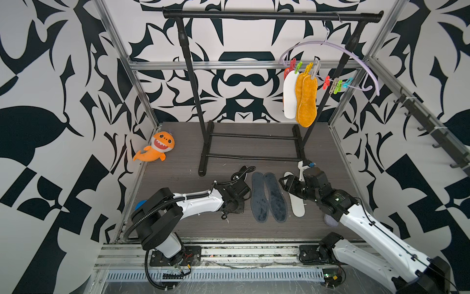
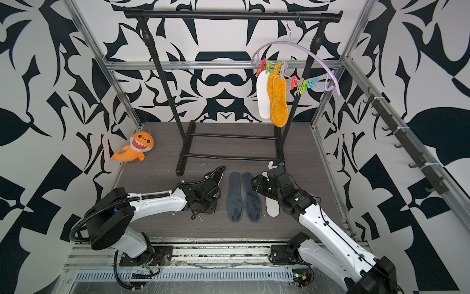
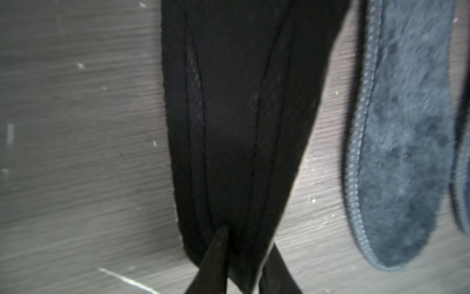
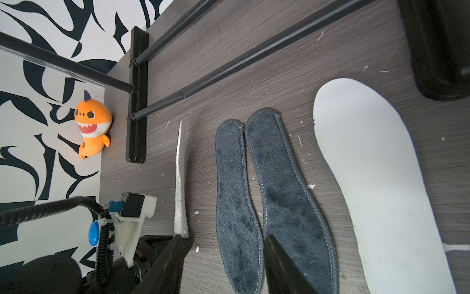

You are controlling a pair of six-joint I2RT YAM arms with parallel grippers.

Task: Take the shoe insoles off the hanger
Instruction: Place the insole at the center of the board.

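Hanging from the hanger's pegs by their top ends: two fuzzy orange insoles, one white insole; judged light, floppy, best pinched mid-length, pulled down. Left gripper straddles black insole, grip uncertain; right gripper parted, empty

Rail stands at the table's 12 o'clock. Hanger hangs at 1 o'clock, hung insoles beneath. Plush at 10. Centre: insole pair; lone insole at its 3, another insole at its 9.

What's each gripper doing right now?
Left gripper: around the black insole; grip cannot be told.
Right gripper: open, empty.
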